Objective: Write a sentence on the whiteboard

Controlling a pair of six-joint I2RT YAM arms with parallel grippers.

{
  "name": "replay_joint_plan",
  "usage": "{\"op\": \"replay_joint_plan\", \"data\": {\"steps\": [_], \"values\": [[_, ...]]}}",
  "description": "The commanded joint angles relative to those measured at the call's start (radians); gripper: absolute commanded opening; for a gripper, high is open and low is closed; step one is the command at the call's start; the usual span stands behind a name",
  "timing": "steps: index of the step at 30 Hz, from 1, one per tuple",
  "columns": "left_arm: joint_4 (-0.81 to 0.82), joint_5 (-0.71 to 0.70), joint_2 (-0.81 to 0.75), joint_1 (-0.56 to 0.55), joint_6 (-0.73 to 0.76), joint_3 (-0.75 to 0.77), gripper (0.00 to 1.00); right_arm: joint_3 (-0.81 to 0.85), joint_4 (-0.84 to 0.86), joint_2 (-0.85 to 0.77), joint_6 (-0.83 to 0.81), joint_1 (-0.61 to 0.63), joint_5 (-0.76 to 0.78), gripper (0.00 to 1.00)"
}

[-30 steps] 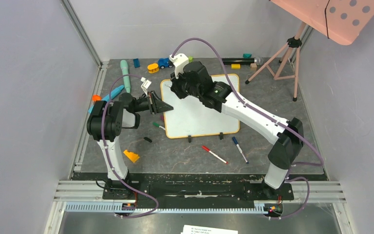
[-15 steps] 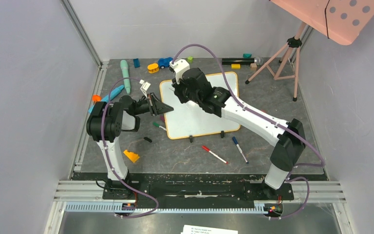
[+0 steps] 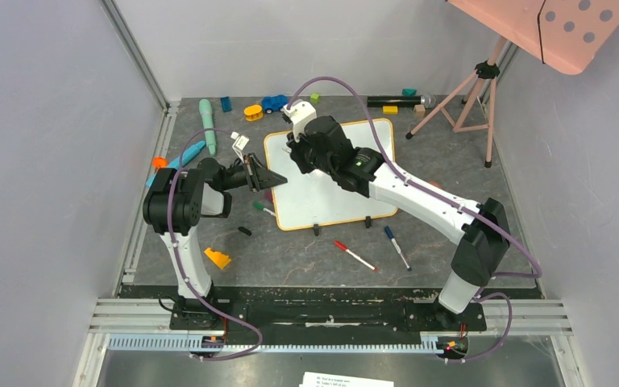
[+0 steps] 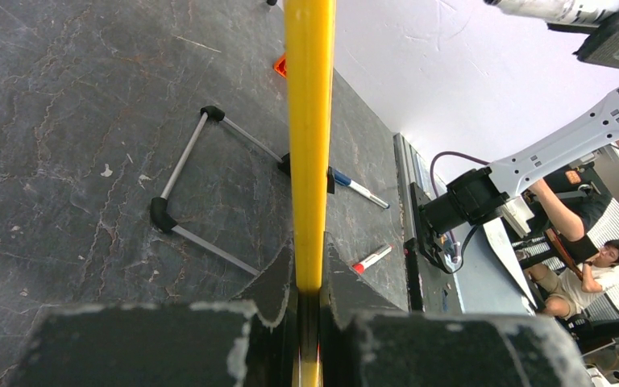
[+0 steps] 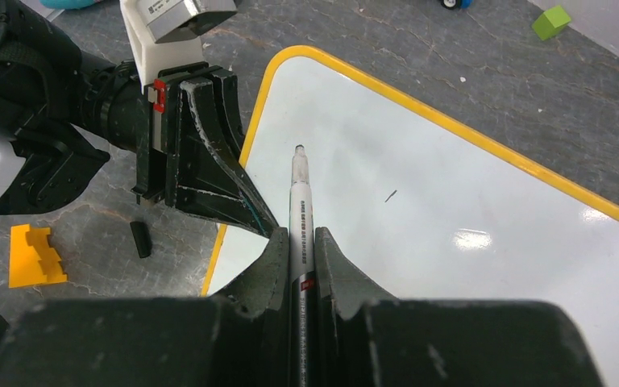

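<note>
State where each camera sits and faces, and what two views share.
Top external: high behind the robot, looking down on the whiteboard; left arm and right arm show.
Left wrist: on the left arm, facing the right arm's base along the whiteboard's frame; left gripper clamps it.
Right wrist: looking down at the whiteboard; right gripper holds a marker.
Shared: top and right wrist both show the left gripper.

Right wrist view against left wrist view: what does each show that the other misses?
Only right wrist: the whiteboard's face, which bears one small dark mark. Only left wrist: the wire stand, a red-capped pen and a blue-capped pen on the table. Both: the marker clamped in the right gripper, and the left gripper shut on the whiteboard's edge.
</note>
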Motion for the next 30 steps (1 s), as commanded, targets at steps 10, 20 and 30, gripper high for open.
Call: {"op": "replay_joint_plan", "data": {"steps": [10,20,30], "values": [[0.062,-0.093,-0.017,0.019,0.119,-0.052,0.02,0.034,0.053,-0.014,-0.034,0.006,-0.076,0.0],[0.063,-0.083,-0.02,0.019,0.121,-0.054,0.02,0.037,0.052,-0.016,-0.044,0.009,-0.036,0.0],[0.062,-0.071,-0.015,0.019,0.118,-0.046,0.02,0.055,0.031,-0.016,-0.05,0.009,0.01,0.0]]}}
